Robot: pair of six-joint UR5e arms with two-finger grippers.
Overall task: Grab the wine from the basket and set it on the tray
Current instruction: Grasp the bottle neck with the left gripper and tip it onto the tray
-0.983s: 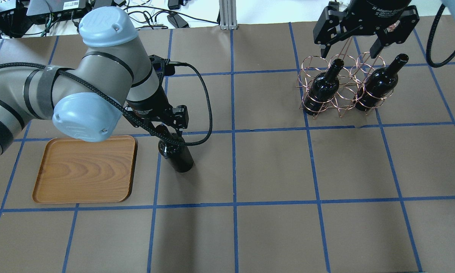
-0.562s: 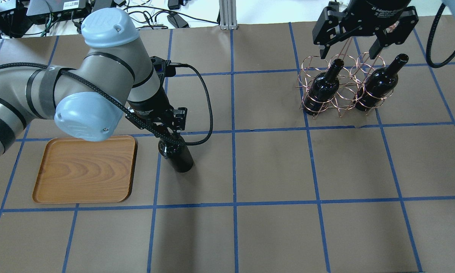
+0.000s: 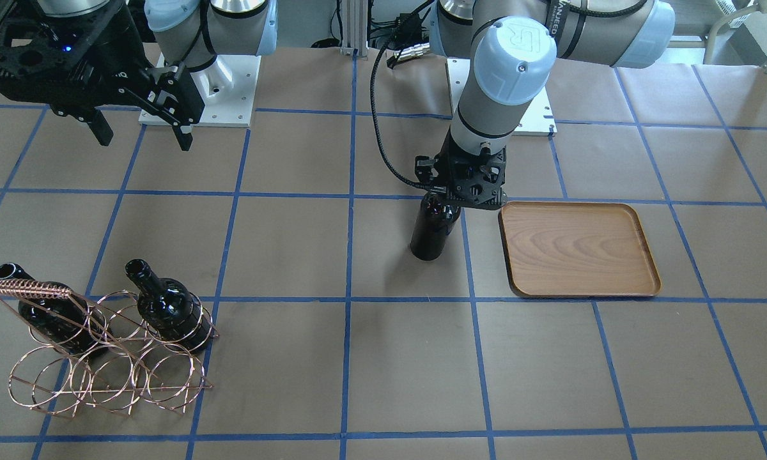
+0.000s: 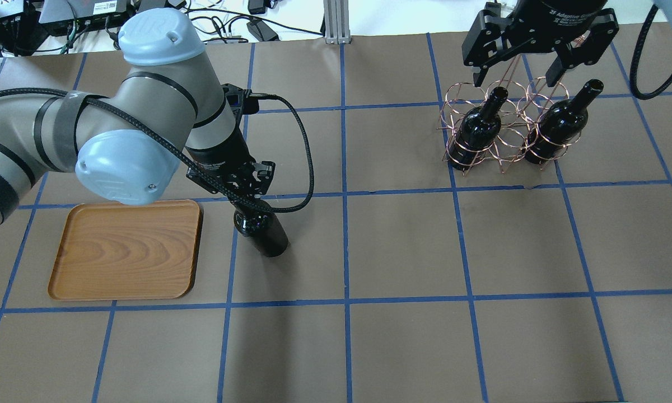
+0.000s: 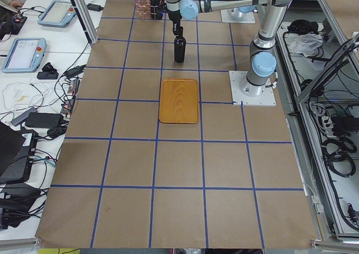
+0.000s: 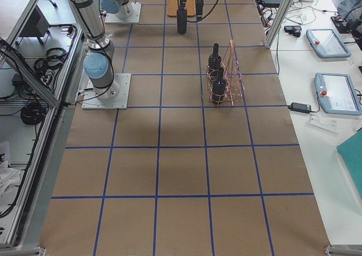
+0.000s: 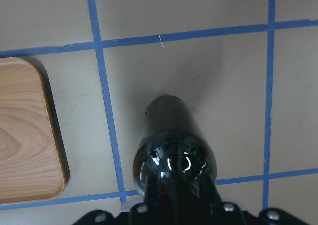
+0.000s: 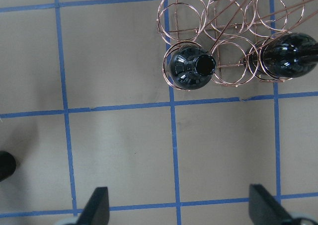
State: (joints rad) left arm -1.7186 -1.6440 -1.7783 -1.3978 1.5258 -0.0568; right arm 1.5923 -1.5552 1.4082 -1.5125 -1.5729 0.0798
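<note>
My left gripper [image 4: 253,186] is shut on the neck of a dark wine bottle [image 4: 264,234], which is upright just right of the wooden tray [image 4: 126,249]. In the front view the bottle [image 3: 431,233] is left of the tray [image 3: 578,250]. I cannot tell whether its base touches the table. The left wrist view shows the bottle [image 7: 174,145] from above, with the tray's corner [image 7: 25,135] beside it. The copper wire basket [image 4: 501,140] holds two more bottles [image 4: 477,130] [image 4: 560,127]. My right gripper [image 4: 516,71] is open and empty, high above the basket [image 8: 218,31].
The table is brown paper with a blue tape grid. The arms' base plates [image 3: 198,96] are at the robot's side. Cables and electronics [image 4: 89,14] lie beyond the far edge. The basket's coiled handle [image 3: 29,289] rises over its bottles.
The left arm's wrist and elbow have shifted slightly. The bottle it holds has barely moved. The right gripper and the basket have not moved.
</note>
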